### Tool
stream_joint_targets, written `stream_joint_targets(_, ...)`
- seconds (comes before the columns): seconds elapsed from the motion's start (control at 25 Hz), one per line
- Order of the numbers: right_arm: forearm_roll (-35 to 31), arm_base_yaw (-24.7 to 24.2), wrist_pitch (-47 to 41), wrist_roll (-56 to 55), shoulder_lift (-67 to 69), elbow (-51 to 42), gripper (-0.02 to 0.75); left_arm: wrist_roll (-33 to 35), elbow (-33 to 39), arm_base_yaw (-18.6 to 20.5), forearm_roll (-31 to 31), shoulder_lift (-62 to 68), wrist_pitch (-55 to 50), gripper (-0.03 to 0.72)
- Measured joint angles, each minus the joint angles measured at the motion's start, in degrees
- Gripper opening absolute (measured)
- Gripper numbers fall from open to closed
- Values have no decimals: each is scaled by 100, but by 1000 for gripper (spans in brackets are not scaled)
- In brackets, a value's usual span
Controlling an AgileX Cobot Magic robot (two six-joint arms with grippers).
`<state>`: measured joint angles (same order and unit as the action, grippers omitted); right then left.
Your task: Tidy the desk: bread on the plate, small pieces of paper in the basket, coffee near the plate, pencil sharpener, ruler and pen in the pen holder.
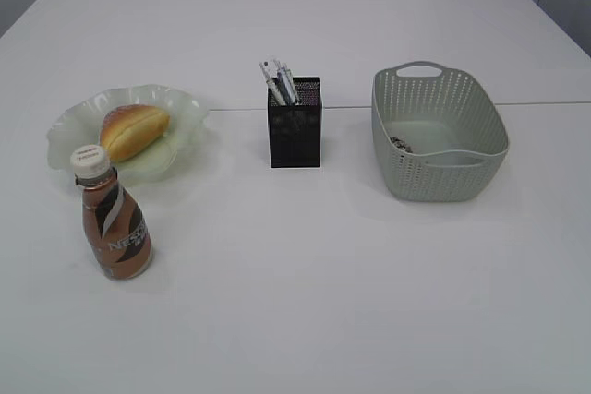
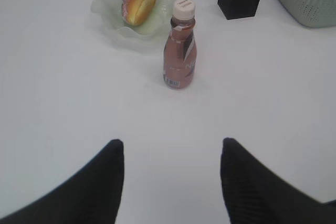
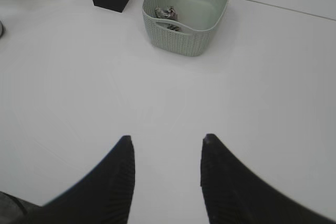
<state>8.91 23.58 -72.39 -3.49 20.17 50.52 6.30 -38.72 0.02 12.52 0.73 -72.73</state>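
Observation:
The bread lies on the pale green plate at the left. The brown coffee bottle stands upright just in front of the plate. The black mesh pen holder in the middle holds pens and a ruler. The green basket at the right holds small paper scraps. My left gripper is open and empty, well short of the bottle. My right gripper is open and empty, short of the basket. Neither gripper shows in the exterior view. The pencil sharpener is not visible.
The white table has a seam line running across it behind the basket. Its far edge lies near the wall at the back.

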Motion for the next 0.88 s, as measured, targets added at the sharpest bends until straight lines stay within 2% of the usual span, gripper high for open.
stream_joint_targets(0.28,-199,0,-46,-33,-1217,-715,299,0,0,0,-561,0,-9,433)
stream_joint_targets(0.48,-450,0,-68,-47,-2011,-1387,299,0,287,0,-686,0,-9,433)
stream_joint_targets(0.88,-472,0,280,-49,-2122,-2016,297,0,659,0,-762,0,529,422)
